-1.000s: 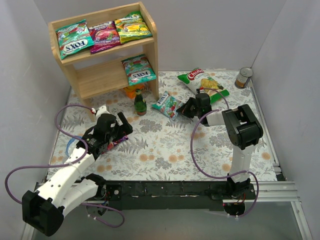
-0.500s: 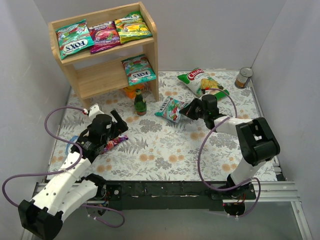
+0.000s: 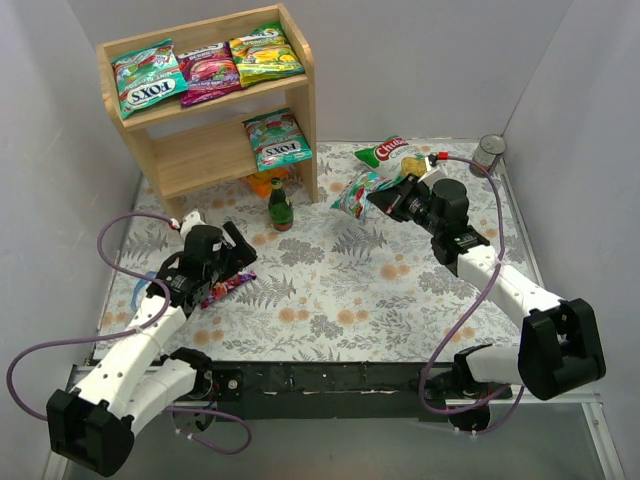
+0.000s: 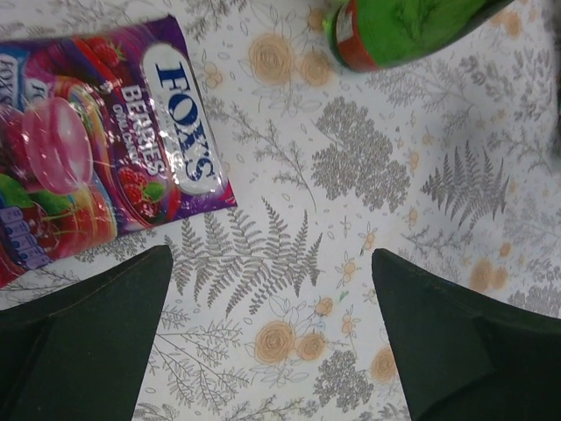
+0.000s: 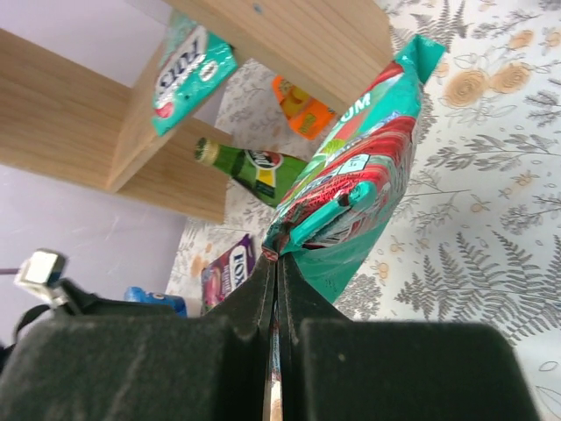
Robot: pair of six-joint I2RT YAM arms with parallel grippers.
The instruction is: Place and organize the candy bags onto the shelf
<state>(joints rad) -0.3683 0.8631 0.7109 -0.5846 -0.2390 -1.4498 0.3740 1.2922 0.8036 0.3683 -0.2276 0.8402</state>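
The wooden shelf point(image 3: 195, 155) stands at the back left. Its top tier holds a teal point(image 3: 148, 80), a magenta point(image 3: 208, 72) and a yellow-green candy bag point(image 3: 264, 52); another teal bag point(image 3: 278, 140) lies on the lower tier. My right gripper point(image 3: 378, 200) is shut on the edge of a teal candy bag point(image 5: 359, 184), which hangs in the air right of the shelf. A magenta candy bag point(image 4: 96, 149) lies flat on the table. My left gripper point(image 4: 272, 324) hovers open just beside it, with only tablecloth between the fingers.
A green bottle point(image 3: 280, 207) stands in front of the shelf's right panel, with an orange item point(image 3: 265, 183) behind it. A white-and-green chip bag point(image 3: 400, 155) lies behind my right gripper. A tin can point(image 3: 489, 154) sits at the back right corner.
My right arm has lifted the teal bag off the table, nearly straight up. My left arm has shifted slightly near the magenta bag, jaws still open.
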